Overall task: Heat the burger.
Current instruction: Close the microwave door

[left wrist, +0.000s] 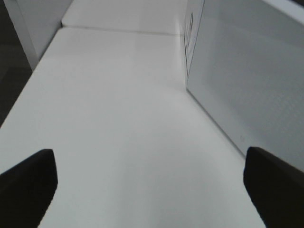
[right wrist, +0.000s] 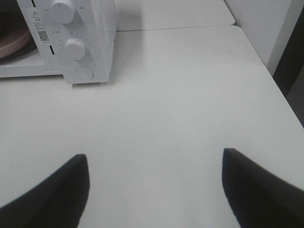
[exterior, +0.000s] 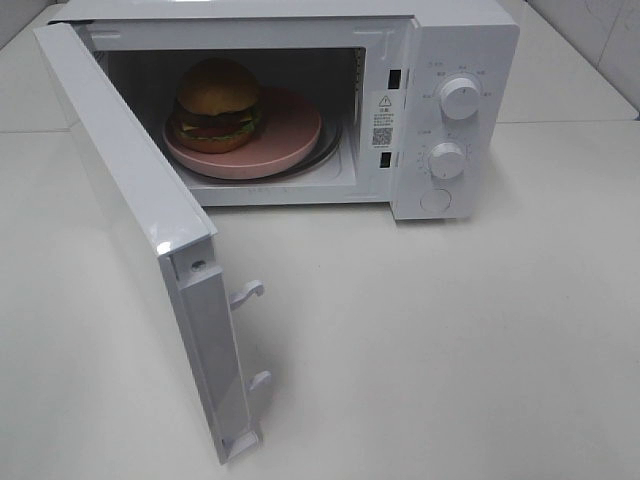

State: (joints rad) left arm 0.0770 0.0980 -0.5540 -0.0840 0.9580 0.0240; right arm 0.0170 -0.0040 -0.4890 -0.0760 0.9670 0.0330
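The burger (exterior: pixel 217 105), with a golden-tan bun and darker layers, sits on a pink dish (exterior: pixel 285 135) inside the white microwave (exterior: pixel 455 60). The microwave door (exterior: pixel 140 230) stands wide open toward the front left. No arm shows in the exterior high view. My left gripper (left wrist: pixel 149 190) is open over the bare white table, beside the outer face of the door (left wrist: pixel 247 80). My right gripper (right wrist: pixel 154 190) is open too, over the table in front and to the right of the microwave's control panel (right wrist: pixel 76 47). An edge of the pink dish (right wrist: pixel 12 45) shows there.
Two round knobs (exterior: pixel 459 97) and a button (exterior: pixel 436 200) sit on the panel at the microwave's right. Two latch hooks (exterior: pixel 247 293) stick out from the door's free edge. The white table (exterior: pixel 450 350) meets a wall at the back right.
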